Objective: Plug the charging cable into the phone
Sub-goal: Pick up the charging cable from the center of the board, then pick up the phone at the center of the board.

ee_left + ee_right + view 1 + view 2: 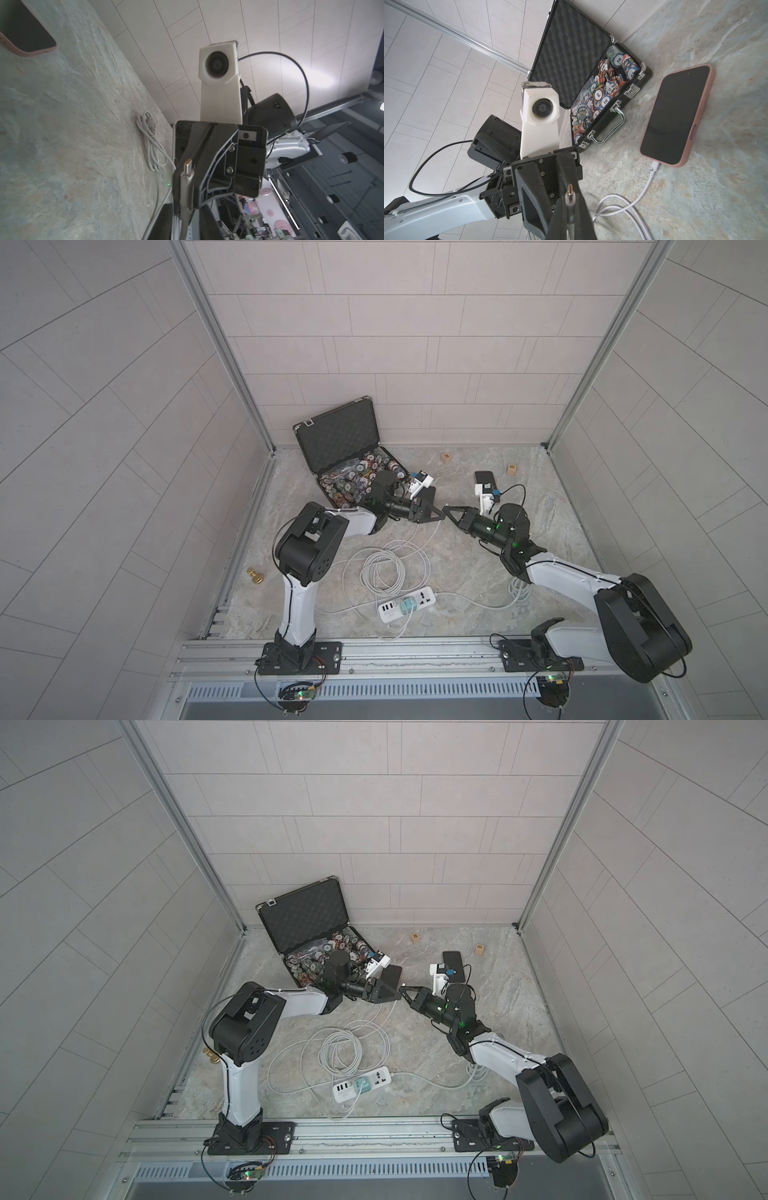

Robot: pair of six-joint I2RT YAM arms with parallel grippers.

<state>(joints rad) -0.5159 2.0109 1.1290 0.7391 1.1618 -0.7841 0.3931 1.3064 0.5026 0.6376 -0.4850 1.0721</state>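
The bench carried an open chip case at the back. A power strip and loose white loops lay toward the front. Two phones lay flat on it. The other phone, just beside the case, already had a white lead in its end. The phone, further right, showed no lead, so I judged it your target. Its socket end was hidden.

Your left gripper and right gripper met tip to tip between the two phones. Only the right was clamped on the charging cable. The right held the grey body of the plug. The left, as far as I could make out, was open around the cord just behind it. The bare metal tip stood clear, pointing toward the back wall.

Handling, my judgement: the cord was light and floppy, useless for pushing. You would want your hold on the stiff plug body, close behind the tip. The tip looked thin and needed a square entry. The phone looked slick and could slide unless braced.
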